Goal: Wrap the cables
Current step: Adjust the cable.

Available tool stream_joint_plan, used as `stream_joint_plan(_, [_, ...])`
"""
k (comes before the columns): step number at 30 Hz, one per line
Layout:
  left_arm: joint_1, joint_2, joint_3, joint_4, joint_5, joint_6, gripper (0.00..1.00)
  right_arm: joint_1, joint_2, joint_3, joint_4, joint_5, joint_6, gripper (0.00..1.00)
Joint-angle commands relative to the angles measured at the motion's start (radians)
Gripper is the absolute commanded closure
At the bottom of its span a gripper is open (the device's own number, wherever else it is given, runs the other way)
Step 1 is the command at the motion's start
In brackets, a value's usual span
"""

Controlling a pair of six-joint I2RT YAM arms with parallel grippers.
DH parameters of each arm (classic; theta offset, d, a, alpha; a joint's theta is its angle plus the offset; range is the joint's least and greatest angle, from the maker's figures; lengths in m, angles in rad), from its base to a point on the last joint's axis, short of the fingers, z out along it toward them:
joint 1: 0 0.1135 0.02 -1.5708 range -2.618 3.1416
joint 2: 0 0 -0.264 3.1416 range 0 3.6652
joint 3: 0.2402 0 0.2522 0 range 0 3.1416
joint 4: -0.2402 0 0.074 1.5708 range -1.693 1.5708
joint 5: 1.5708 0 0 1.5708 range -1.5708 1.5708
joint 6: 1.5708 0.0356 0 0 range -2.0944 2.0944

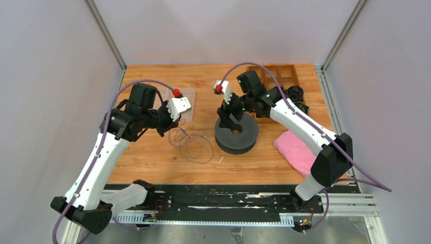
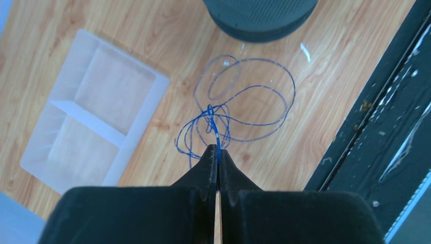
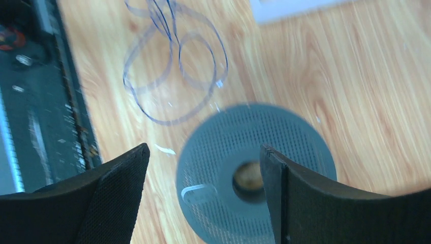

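Note:
The cable (image 2: 254, 96) is a thin bluish-black wire lying in loose loops on the wooden table (image 1: 192, 143), left of a dark grey round spool (image 1: 236, 133). My left gripper (image 2: 218, 148) hangs well above the loops, shut on one strand of the cable, which rises up between its tips. In the top view the left gripper (image 1: 172, 127) is at the upper left edge of the loops. My right gripper (image 3: 204, 147) is open above the spool (image 3: 254, 173), with nothing between its fingers. The cable (image 3: 173, 76) lies beyond it.
A clear plastic tray (image 2: 91, 122) lies left of the cable. A wooden compartment box (image 1: 277, 76) stands at the back right, with black coiled bundles (image 1: 297, 94) in it. A pink cloth (image 1: 297, 150) lies at the right. A black rail (image 1: 218, 201) runs along the near edge.

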Motion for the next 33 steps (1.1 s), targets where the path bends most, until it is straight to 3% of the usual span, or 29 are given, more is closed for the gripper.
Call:
stream_joint_plan(1, [-0.007, 0.02, 0.143, -0.029, 0.088, -0.106, 1.0, 0.012, 0.038, 0.09, 0.031, -0.272, 0.106, 0.22])
stream_joint_plan(7, [-0.006, 0.055, 0.238, -0.027, 0.153, -0.186, 1.0, 0.015, 0.082, 0.075, 0.245, -0.426, 0.284, 0.23])
stream_joint_plan(13, [-0.007, 0.02, 0.146, -0.026, -0.12, -0.055, 1.0, 0.015, 0.118, 0.054, 0.211, -0.309, 0.273, 0.25])
stream_joint_plan(21, [-0.007, 0.005, -0.162, 0.013, -0.468, 0.093, 0.97, 0.015, 0.086, 0.008, 0.136, -0.208, 0.14, 0.25])
stream_joint_plan(27, [-0.007, 0.017, -0.297, 0.012, -0.509, 0.122, 0.91, 0.017, 0.099, -0.028, 0.133, -0.2, 0.136, 0.25])
stream_joint_plan(33, [-0.007, -0.018, -0.353, 0.005, -0.439, 0.148, 0.81, 0.018, 0.116, -0.045, 0.136, -0.201, 0.142, 0.27])
